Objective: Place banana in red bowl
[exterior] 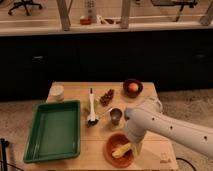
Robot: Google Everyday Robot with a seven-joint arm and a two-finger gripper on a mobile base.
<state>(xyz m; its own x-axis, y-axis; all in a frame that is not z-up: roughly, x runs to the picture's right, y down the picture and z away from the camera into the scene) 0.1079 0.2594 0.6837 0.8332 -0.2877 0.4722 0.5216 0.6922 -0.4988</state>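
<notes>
A: Gripper, where is it noted?

B: The gripper (pixel 134 146) is seen low over the right rim of the red bowl (pixel 109 155), near the front edge of the table (pixel 95 150). It is largely masked by the white arm (pixel 170 127), which is cropped by the right edge and bends downward to the bowl. Whether it is open or closed cannot be told.

A: Banana?

B: The banana (pixel 121 150) is recorded lying inside the red bowl, pale yellow and slightly curved. Its right end is lost beneath the gripper, so contact or grip cannot be settled.

A: Anything else hard to read?

B: A white-and-black tool (pixel 91 107) is laid lengthwise at the table's middle; its kind cannot be made out. A dark red cluster (pixel 106 97) beside it is not identified with certainty. A pale round item (pixel 58 91) is noted at the far left corner, its nature unclear.

A: Other objects?

B: A tray (pixel 52 132), green, is placed on the left side. A cup (pixel 115 116), metal, is stood just behind the red bowl and close to the arm. An orange (pixel 132 87) is held in a brown bowl (pixel 125 91) at the far right, well apart from the red bowl.
</notes>
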